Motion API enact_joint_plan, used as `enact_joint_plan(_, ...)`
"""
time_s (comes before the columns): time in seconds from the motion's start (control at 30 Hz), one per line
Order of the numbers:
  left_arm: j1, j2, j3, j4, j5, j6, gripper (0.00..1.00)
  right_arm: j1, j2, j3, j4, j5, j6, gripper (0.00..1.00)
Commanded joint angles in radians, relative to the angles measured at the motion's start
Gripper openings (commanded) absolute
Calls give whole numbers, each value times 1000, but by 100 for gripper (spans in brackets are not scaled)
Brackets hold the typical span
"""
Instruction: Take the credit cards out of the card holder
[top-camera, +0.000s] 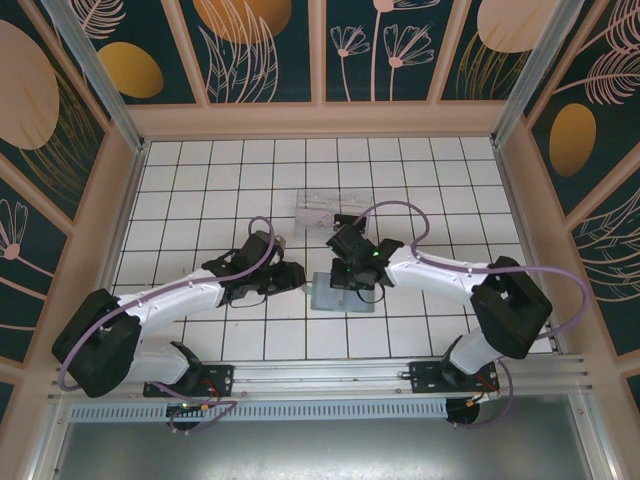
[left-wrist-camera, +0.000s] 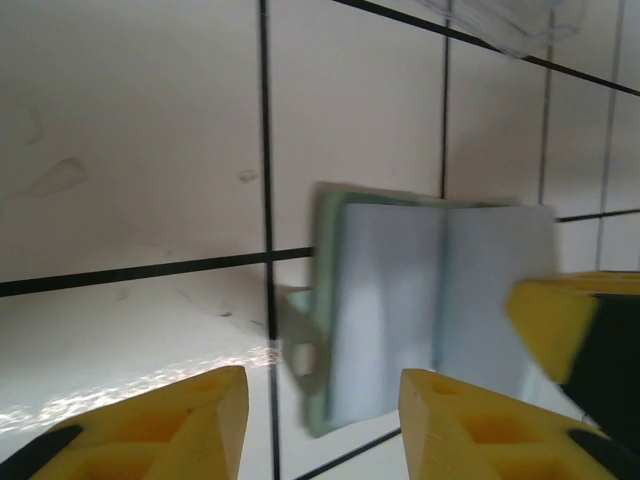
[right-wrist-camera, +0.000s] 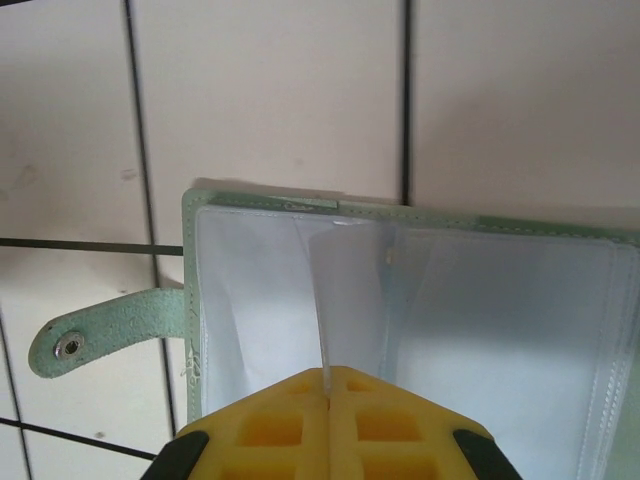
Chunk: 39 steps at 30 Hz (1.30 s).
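Right claw (right-wrist-camera: 327, 373) is clenched, apparently on a clear sleeve (right-wrist-camera: 352, 295), and the card holder (right-wrist-camera: 480, 320) is lying open on the tiled surface (right-wrist-camera: 270, 100); left claw (left-wrist-camera: 320, 388) is held released beside its edge.

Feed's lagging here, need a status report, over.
Left gripper open beside card holder. Right gripper shut at its clear sleeve. Holder lies open. Clear tray behind, apart.

There is one card holder (top-camera: 325, 298). One clear tray (top-camera: 318, 208) sits at its eleven o'clock. Two grippers work here: left gripper (top-camera: 300, 277) and right gripper (top-camera: 352, 278).
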<state>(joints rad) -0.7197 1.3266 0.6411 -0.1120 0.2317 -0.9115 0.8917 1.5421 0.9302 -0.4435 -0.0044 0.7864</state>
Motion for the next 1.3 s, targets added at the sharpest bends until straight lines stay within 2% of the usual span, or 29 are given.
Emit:
enact_joint_plan(0.0, -3, 17, -18, 58, 46, -1, 49, 16, 34, 41, 23, -23, 18, 0)
enact_joint_plan(0.17, -2, 110, 43, -110, -94, 59, 50, 20, 42, 47, 20, -28, 10, 0)
enact_joint_plan(0.3, -2, 169, 58, -63, -54, 92, 47, 20, 50, 55, 15, -33, 2, 0)
enact_joint_plan(0.4, -2, 206, 64, -6, -13, 85, 38, 20, 53, 58, 0, -27, -6, 0)
enact_joint_plan(0.47, -3, 217, 71, 4, -15, 84, 27, 21, 57, 65, -33, 2, -9, 1)
enact_joint_plan(0.6, -2, 200, 68, 19, -19, 85, 9, 21, 87, 84, -91, 41, -34, 19)
enact_joint_plan(0.7, -2, 158, 65, 37, -14, 89, 0, 33, 109, 101, -81, 24, -49, 31)
enact_joint_plan(0.87, -2, 97, 69, 29, -11, 92, 0, 56, 156, 120, -34, -39, -56, 49)
enact_joint_plan(1.07, -2, 108, 57, 25, 16, 84, 0, 76, 213, 153, -28, -48, -55, 59)
enact_joint_plan(1.13, -2, 104, 54, 25, 15, 81, 0, 78, 219, 149, -23, -45, -49, 66)
enact_joint_plan(1.2, -1, 95, 52, 20, 11, 80, 0, 79, 225, 140, -20, -37, -43, 67)
enact_joint_plan(1.27, -3, 83, 52, 11, 6, 80, 0, 78, 230, 131, -26, -22, -41, 65)
